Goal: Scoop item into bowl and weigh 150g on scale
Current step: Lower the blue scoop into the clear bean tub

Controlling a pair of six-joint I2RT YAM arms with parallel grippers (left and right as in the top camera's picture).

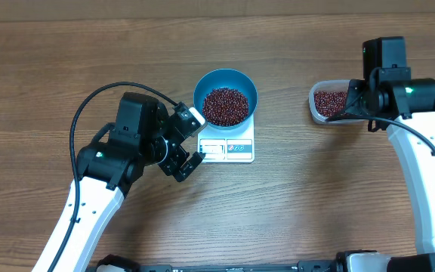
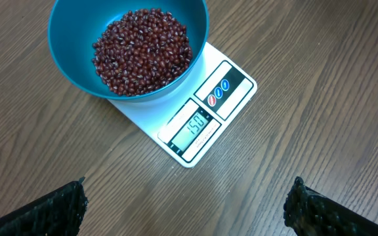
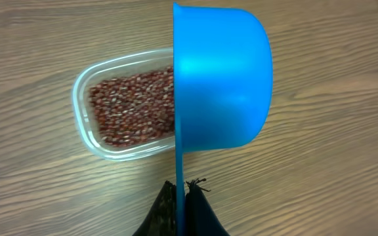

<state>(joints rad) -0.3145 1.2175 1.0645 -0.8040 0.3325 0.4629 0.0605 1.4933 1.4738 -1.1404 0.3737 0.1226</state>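
The teal bowl [image 1: 206, 81] sits on the white scale [image 1: 229, 149], and a heap of red-brown beans [image 1: 226, 106] fills its bottom. In the left wrist view the bowl's wall [image 2: 64, 52] and its beans [image 2: 143, 49] are at the top, and the scale [image 2: 231, 98] shows 150 on its display. My left gripper [image 1: 196, 142] [image 2: 186, 210] hangs open just left of the scale's front with nothing between its fingers. My right gripper [image 3: 184, 192] is shut on the handle of a blue scoop [image 3: 222, 78], held on edge beside the tub.
A clear plastic tub [image 1: 317, 92] [image 3: 84, 98] with more beans [image 3: 133, 108] stands at the right, partly under my right arm [image 1: 399, 94]. Bare wood tabletop [image 1: 316, 196] surrounds the scale and tub.
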